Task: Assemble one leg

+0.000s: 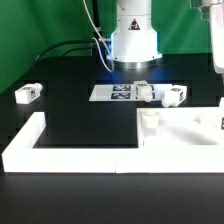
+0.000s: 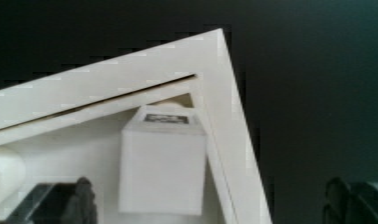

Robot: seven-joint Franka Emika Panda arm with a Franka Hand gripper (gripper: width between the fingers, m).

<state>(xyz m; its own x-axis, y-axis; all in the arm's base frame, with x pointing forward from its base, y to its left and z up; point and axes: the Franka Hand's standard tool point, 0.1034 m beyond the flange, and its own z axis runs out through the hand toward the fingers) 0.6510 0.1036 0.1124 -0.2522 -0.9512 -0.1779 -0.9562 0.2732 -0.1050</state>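
In the wrist view a white square leg (image 2: 163, 160) with a marker tag on its end lies against the corner of the white tabletop panel (image 2: 61, 135). My gripper (image 2: 207, 205) is open. Its dark fingers (image 2: 70, 200) stand wide apart, one on each side of the leg, and do not touch it. A round white part (image 2: 5, 175) shows at the edge. In the exterior view the tabletop panel (image 1: 190, 128) lies at the right with a short round peg (image 1: 150, 118) on it. The gripper is out of sight there; only part of the arm (image 1: 213, 35) shows.
A white L-shaped fence (image 1: 70, 152) runs along the front, and its edge (image 2: 230, 110) frames the panel's corner. One loose leg (image 1: 28, 93) lies at the exterior view's left, another (image 1: 175, 96) beside the marker board (image 1: 118, 92). The robot base (image 1: 133, 40) stands behind.
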